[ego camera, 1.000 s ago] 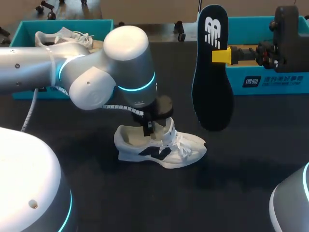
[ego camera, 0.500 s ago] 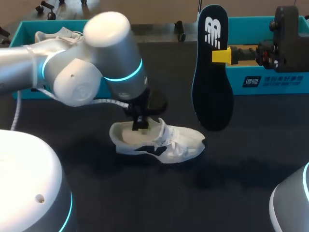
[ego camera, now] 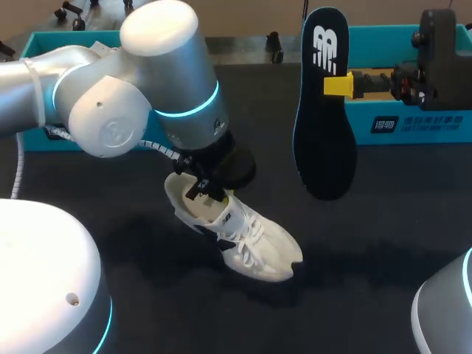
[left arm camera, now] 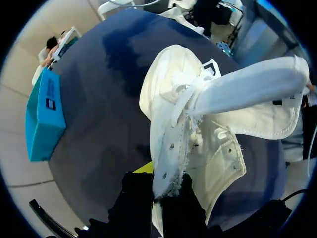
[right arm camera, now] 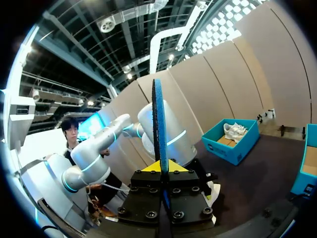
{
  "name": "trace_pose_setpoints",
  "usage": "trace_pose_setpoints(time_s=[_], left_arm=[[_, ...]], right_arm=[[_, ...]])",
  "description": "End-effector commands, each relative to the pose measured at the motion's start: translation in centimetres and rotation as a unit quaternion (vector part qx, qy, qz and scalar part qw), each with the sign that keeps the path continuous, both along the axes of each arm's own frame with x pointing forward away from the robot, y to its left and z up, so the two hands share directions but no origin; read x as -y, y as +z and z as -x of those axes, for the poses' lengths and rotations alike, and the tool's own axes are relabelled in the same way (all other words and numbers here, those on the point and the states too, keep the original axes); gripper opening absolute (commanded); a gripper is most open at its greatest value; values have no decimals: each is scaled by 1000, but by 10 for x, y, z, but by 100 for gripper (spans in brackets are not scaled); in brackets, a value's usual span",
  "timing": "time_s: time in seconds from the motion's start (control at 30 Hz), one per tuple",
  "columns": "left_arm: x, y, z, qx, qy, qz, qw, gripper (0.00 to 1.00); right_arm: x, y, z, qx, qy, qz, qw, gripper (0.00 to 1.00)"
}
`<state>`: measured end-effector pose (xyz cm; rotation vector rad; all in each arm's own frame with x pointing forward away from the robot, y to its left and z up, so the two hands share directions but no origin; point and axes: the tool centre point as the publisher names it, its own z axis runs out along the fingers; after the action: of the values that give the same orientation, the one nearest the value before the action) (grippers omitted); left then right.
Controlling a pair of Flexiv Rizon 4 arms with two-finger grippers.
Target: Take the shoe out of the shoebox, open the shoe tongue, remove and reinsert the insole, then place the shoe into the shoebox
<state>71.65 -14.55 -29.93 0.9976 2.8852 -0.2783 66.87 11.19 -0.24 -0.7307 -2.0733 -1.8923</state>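
Worktop: dark matte surface (ego camera: 383, 243), with a shadow under the shoe.
Shoe: white sneaker (ego camera: 240, 236), tilted, its heel raised at the left pincer and its toe lower, toward the worktop's middle; I cannot tell whether the toe touches.
Left pincer: (ego camera: 200, 190) clenched on the edge of the shoe's opening, one finger on each side of the wall; the tongue (left arm camera: 247, 94) is folded outward ahead of it.
Right pincer: (ego camera: 346, 85) grasping the dark insole (ego camera: 324, 110), held upright above the worktop, apart from the shoe.
Boxes: right shoebox (ego camera: 413, 122), teal, at the far edge behind the insole; left shoebox (ego camera: 33, 44), teal, at the far left corner.
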Motion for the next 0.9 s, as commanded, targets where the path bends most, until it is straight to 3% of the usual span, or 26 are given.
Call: trace_pose_setpoints(time_s=[0.03, 0.37, 0.53, 0.6, 0.8, 0.9], left_arm=[[-7, 3, 4, 32, -89, 32, 995, 0], [-7, 3, 4, 32, -89, 32, 995, 0], [5, 7, 11, 74, -215, -21, 974, 0], [9, 7, 18, 88, -282, -38, 954, 0], [16, 7, 35, 113, -387, -68, 913, 0], [14, 8, 32, 121, -385, -74, 912, 0]], right_arm=[[-2, 0, 0, -1, -1, 1, 1000, 0], [-2, 0, 0, -1, -1, 1, 1000, 0], [-2, 0, 0, -1, -1, 1, 1000, 0], [-2, 0, 0, -1, -1, 1, 1000, 0], [-2, 0, 0, -1, -1, 1, 1000, 0], [-2, 0, 0, -1, -1, 1, 1000, 0]])
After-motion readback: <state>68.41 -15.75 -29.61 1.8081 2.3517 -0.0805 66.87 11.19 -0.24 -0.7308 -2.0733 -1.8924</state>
